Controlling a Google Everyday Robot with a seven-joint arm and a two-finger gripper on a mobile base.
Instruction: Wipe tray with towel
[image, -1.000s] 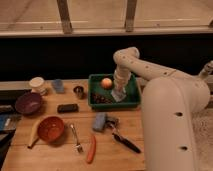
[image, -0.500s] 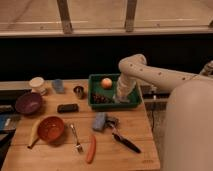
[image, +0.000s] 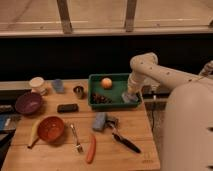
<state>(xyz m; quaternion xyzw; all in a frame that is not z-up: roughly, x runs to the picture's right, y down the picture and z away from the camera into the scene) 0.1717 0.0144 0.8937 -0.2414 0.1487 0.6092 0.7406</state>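
The towel (image: 130, 98) lies in the right front corner of the green tray (image: 116, 80), directly under the claw (image: 131, 93), which comes down on it from above; if the claw is open or closed, I cannot tell. The white arm (image: 150, 67) bends over from the right side and points down into the tray, where an orange ball (image: 106, 82) also rests, on the wooden table (image: 135, 127).

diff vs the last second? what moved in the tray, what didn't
The arm swung rightward, and the pincer with the towel under it slid from the tray's middle to its right end, near the front corner. Whether it grips the towel can't be made out. The orange ball, the dark bits in the tray, the bowls, fork and carrot stayed put.
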